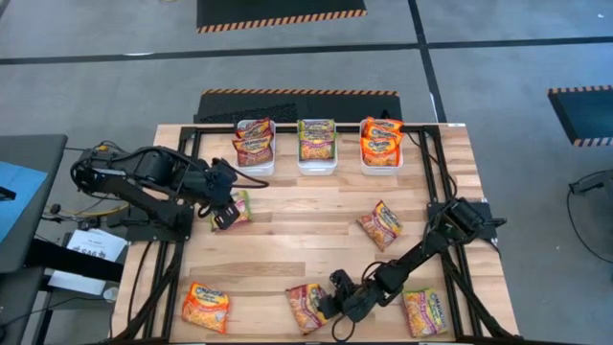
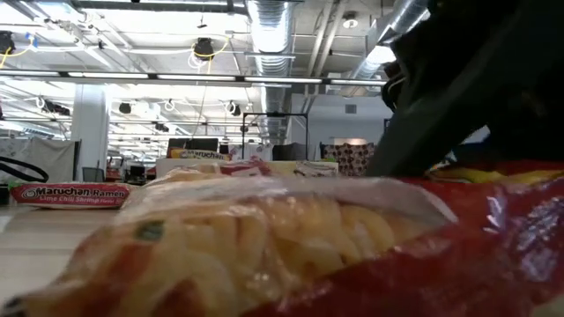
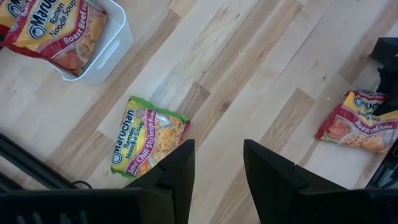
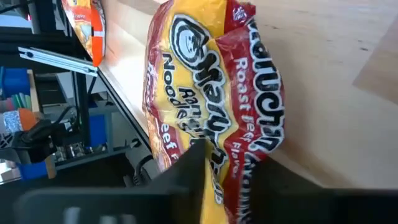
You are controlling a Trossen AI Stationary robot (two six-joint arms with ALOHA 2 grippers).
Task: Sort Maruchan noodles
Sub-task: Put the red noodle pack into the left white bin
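Pale wooden planks form the table [image 1: 306,225], set on a grey floor with striped mats. Nearest the front edge lie three Maruchan packets: an orange-edged packet [image 1: 206,307] at the left, a red roast beef packet [image 1: 306,307] in the middle, and another packet [image 1: 425,312] at the right. The right gripper [image 1: 330,307] is down at the red roast beef packet, its dark fingers [image 4: 180,180] on either side of the packet's edge and closing on the crinkly wrap; in the low view this packet fills the foreground. Farther in, a red-edged packet [image 1: 380,225] lies on bare wood right of centre. On the left, the left gripper [image 1: 226,213] hovers over a green lime chili shrimp packet [image 3: 148,140], its fingers [image 3: 177,171] parted with nothing between them. At the far edge stand three white bins side by side: the left bin [image 1: 257,168] holds red packets, the middle bin [image 1: 316,167] a green-edged one, the right bin [image 1: 381,169] orange ones
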